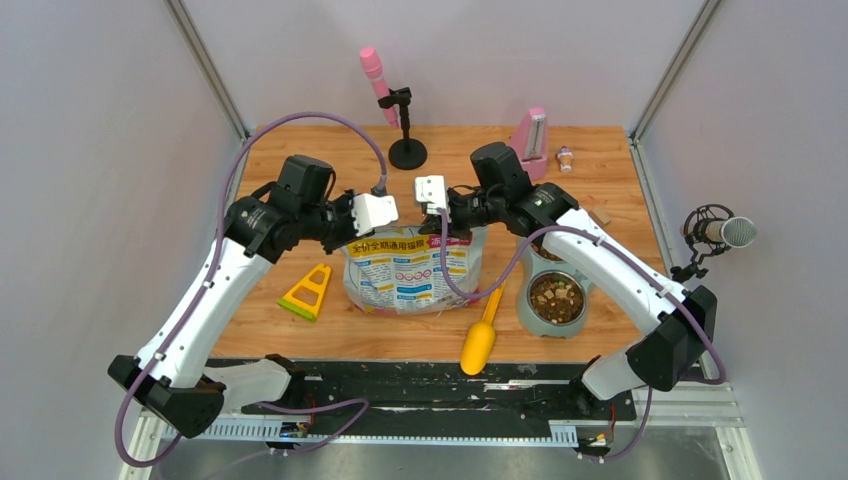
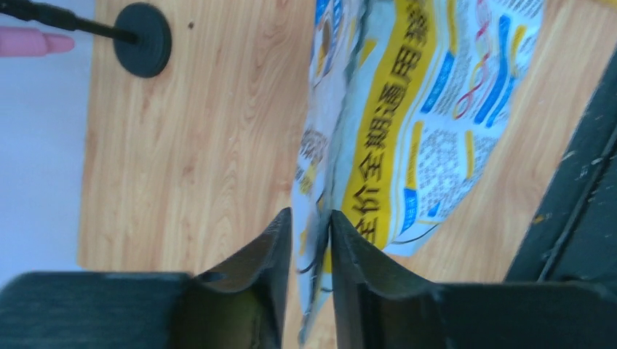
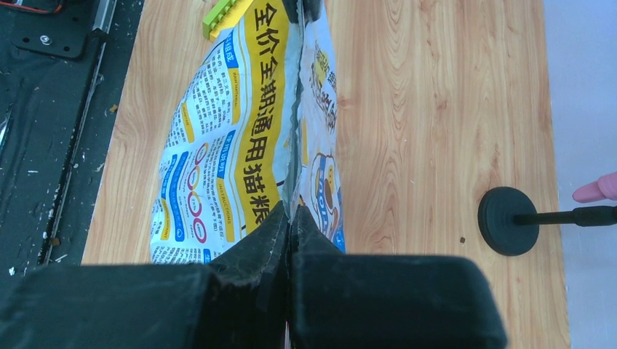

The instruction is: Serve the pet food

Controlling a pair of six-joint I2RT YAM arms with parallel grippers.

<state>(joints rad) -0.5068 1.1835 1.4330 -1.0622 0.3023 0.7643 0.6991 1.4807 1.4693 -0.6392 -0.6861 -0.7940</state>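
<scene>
The pet food (image 1: 556, 296), brown kibble, lies in a steel bowl (image 1: 528, 302) at the right. A printed yellow-white bag (image 1: 410, 272) stands mid-table, held up by its top corners. My left gripper (image 1: 352, 238) is at its top left corner. In the left wrist view the bag (image 2: 429, 109) has its edge filling the narrow gap between the fingertips of the left gripper (image 2: 311, 214). My right gripper (image 1: 441, 226) pinches the top right corner. In the right wrist view it (image 3: 291, 209) is shut tight on the seam of the bag (image 3: 218, 145). A yellow scoop (image 1: 480, 336) lies by the front edge.
A yellow clip (image 1: 308, 292) lies left of the bag. A pink microphone on a black stand (image 1: 406, 152) and a pink metronome (image 1: 531, 134) stand at the back. Another microphone (image 1: 722, 232) juts in at the right. A second bowl sits partly hidden under the right arm.
</scene>
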